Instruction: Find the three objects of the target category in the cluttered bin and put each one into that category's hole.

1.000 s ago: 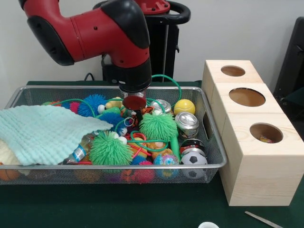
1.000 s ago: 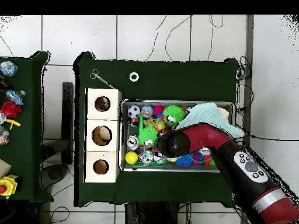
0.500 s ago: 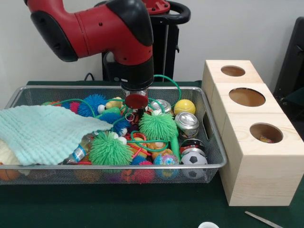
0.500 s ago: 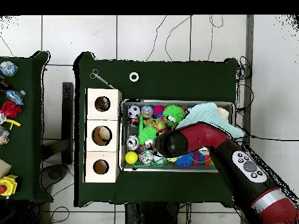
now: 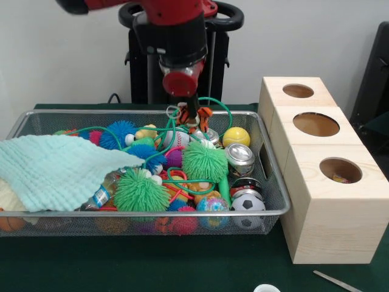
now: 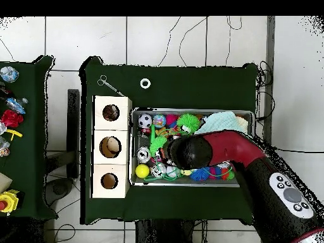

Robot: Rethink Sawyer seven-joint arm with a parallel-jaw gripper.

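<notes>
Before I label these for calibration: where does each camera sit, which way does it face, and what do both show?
Front view: across the table, facing the robot; looks at the wire bin and wooden box; the arm has risen above the bin, gripper holding a small orange toy.
Overhead view: above, looking straight down, robot base at the bottom; the arm covers part of the bin.
Shared: bin, box, yellow ball, soccer ball.

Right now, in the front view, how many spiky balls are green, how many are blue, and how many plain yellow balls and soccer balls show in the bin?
Green spiky balls: 2
Blue spiky balls: 2
Yellow ball: 1
Soccer ball: 1
Total: 6
</notes>
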